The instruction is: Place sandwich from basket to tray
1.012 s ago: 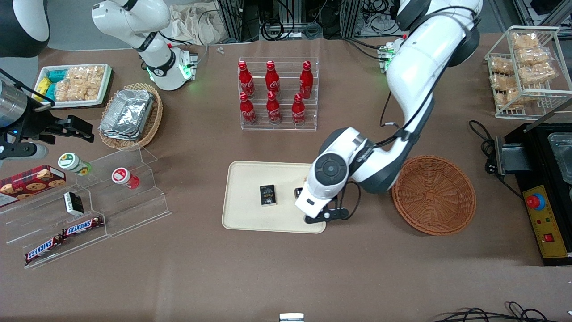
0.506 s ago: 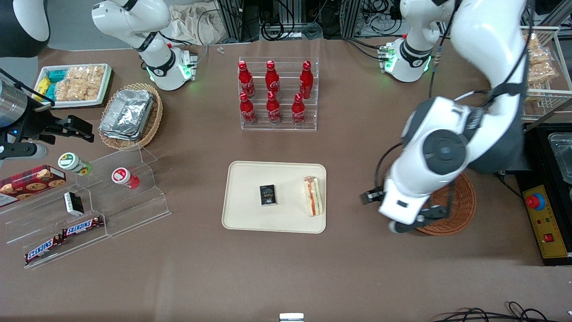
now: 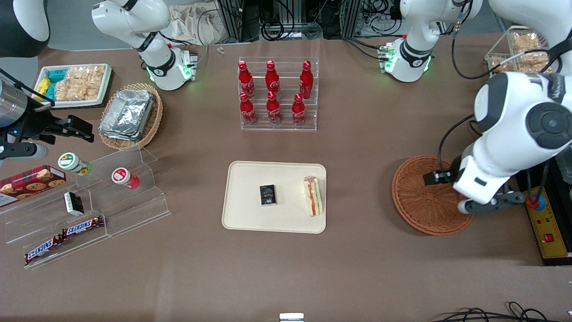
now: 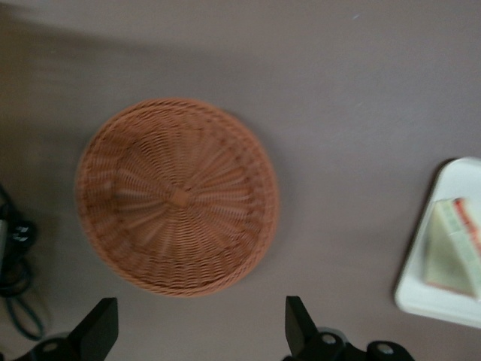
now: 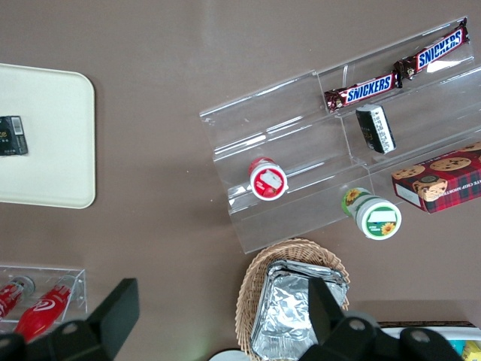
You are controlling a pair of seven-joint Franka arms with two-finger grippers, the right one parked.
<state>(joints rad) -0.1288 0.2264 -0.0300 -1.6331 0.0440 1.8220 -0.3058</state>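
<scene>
The sandwich (image 3: pixel 313 197) lies on the cream tray (image 3: pixel 241 217), close to the tray's edge nearest the basket; its red and green filling shows along one side. The wrist view also catches the sandwich (image 4: pixel 453 248) on a corner of the tray (image 4: pixel 440 310). The reddish-brown basket (image 3: pixel 424 197) (image 4: pixel 176 195) has nothing in it. My gripper (image 3: pixel 489 203) (image 4: pixel 199 340) hangs high over the basket's rim on the working arm's side. It is open and holds nothing.
A small black box (image 3: pixel 267 195) lies in the middle of the tray. A rack of red bottles (image 3: pixel 277 96) stands farther from the camera than the tray. A control box with a red button (image 3: pixel 543 214) sits beside the basket.
A second ago my gripper was low over the tray at the sandwich's spot. It has since lifted away and swung across to the basket's outer rim, leaving the sandwich on the tray.
</scene>
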